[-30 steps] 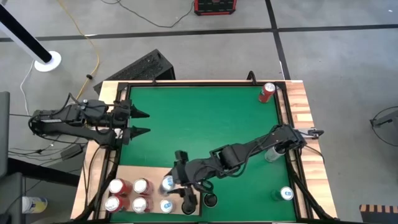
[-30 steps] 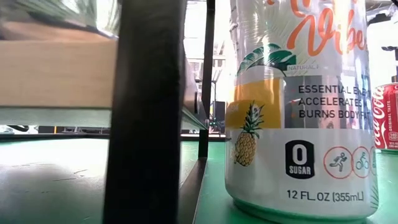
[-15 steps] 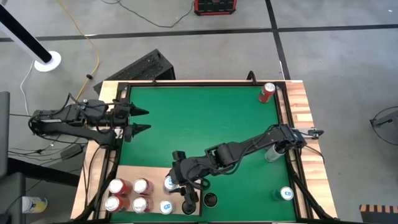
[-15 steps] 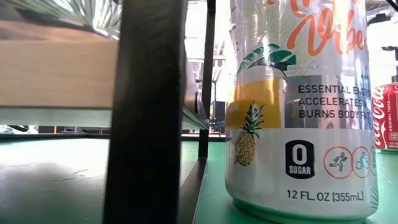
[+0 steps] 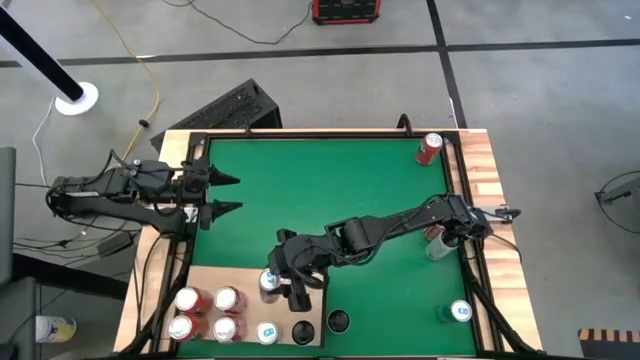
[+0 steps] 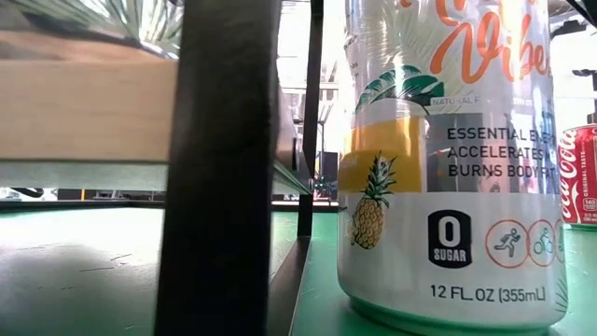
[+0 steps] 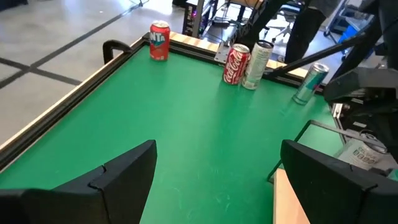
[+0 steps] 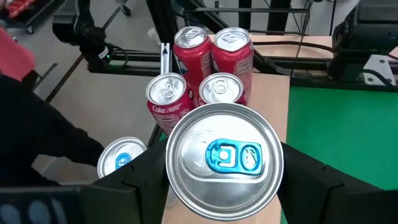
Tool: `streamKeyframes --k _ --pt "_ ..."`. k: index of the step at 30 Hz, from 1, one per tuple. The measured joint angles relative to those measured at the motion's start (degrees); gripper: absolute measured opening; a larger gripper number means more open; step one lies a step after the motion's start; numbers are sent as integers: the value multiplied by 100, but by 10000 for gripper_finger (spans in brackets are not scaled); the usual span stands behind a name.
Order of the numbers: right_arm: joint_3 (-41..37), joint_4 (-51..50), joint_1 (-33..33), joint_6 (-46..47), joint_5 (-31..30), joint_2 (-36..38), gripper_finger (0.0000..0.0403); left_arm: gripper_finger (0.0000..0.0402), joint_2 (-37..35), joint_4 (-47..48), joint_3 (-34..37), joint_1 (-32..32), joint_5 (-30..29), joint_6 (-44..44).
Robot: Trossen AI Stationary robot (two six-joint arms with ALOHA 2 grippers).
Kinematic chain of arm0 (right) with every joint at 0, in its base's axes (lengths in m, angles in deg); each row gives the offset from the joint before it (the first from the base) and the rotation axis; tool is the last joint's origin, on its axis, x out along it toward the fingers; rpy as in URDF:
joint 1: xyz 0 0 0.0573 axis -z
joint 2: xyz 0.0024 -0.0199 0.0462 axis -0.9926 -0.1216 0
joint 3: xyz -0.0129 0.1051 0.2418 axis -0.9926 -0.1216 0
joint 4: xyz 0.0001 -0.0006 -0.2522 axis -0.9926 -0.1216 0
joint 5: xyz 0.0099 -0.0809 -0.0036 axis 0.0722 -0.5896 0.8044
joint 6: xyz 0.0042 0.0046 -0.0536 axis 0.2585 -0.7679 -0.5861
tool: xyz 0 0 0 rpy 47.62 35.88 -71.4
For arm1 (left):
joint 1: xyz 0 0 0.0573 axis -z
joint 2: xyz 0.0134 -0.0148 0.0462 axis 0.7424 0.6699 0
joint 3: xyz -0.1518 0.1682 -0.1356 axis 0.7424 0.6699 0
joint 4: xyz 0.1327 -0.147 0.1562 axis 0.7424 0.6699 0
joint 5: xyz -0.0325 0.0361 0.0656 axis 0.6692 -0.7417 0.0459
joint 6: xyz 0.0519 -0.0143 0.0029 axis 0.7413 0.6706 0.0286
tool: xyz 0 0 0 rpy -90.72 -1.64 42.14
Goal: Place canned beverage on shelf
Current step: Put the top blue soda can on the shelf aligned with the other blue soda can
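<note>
My right gripper [image 5: 280, 285] is over the far edge of the pale wooden shelf [image 5: 250, 278] at the table's near left, shut on a silver can with a blue tab [image 8: 224, 155]. Several red cans [image 8: 186, 46] and another blue-tab can [image 8: 121, 158] stand upright on the shelf. My left gripper [image 5: 222, 196] waits open and empty at the left edge of the green mat; it also shows in its wrist view [image 7: 214, 174]. My right gripper pinches the can between its two fingers [image 8: 140, 180], one on each side just under the top rim [image 8: 169, 163]. The fingers reach in at a slant, nearer level than straight down. The can stays upright, top up; its base is hidden, so whether it stands on the shelf cannot be told.
A red can [image 5: 430, 148] stands at the far right corner, a silver can [image 5: 437, 246] at the right edge, a green can [image 5: 458, 313] near right. Two dark round things [image 5: 338, 322] sit by the shelf's right end. In the low view a pineapple-print can [image 6: 438, 159] and a black post [image 6: 219, 168] stand close.
My right gripper has gone a little toward the table's far edge with the silver can, which stays upright, from nearer the shelf's middle to its far edge. The right arm's forearm has swung toward the far side with it.
</note>
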Motion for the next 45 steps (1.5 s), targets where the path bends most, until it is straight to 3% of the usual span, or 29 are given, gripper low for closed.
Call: streamKeyframes --k 16,45 --pt "15 461 -10 632 182 -570 259 327 0 -3 0 0 277 232" --pt "2 426 -28 711 366 -833 259 327 2 20 0 0 256 235"
